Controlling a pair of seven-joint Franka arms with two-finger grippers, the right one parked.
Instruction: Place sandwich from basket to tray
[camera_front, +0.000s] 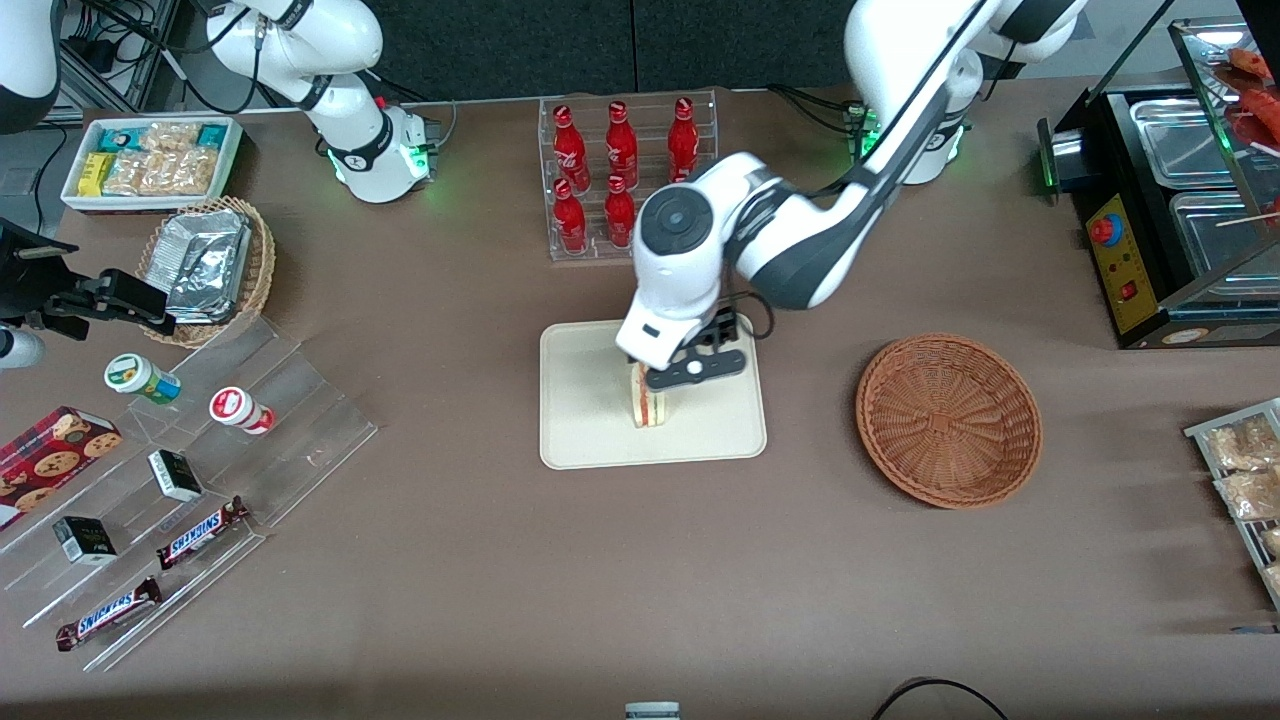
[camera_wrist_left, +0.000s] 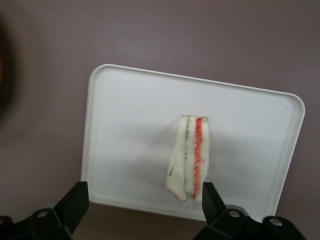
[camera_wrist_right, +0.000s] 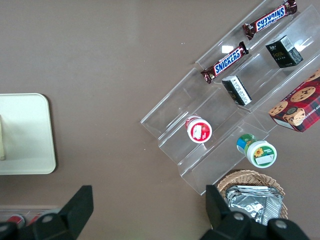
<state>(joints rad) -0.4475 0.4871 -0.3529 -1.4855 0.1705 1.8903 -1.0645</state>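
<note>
The sandwich (camera_front: 648, 405) (camera_wrist_left: 189, 157), a wrapped white wedge with red and green filling lines, stands on its edge on the cream tray (camera_front: 590, 440) (camera_wrist_left: 130, 125). My left gripper (camera_front: 655, 385) (camera_wrist_left: 145, 205) hangs well above it, open, its black fingers (camera_wrist_left: 74, 200) spread wide. The sandwich sits close to one finger rather than midway between the two. The reddish-brown wicker basket (camera_front: 948, 420) lies empty beside the tray, toward the working arm's end of the table.
A clear rack of red bottles (camera_front: 625, 175) stands farther from the camera than the tray. A tan basket of foil packs (camera_front: 210, 265) and an acrylic snack stand (camera_front: 190, 480) sit toward the parked arm's end. A black food warmer (camera_front: 1170, 210) is at the working arm's end.
</note>
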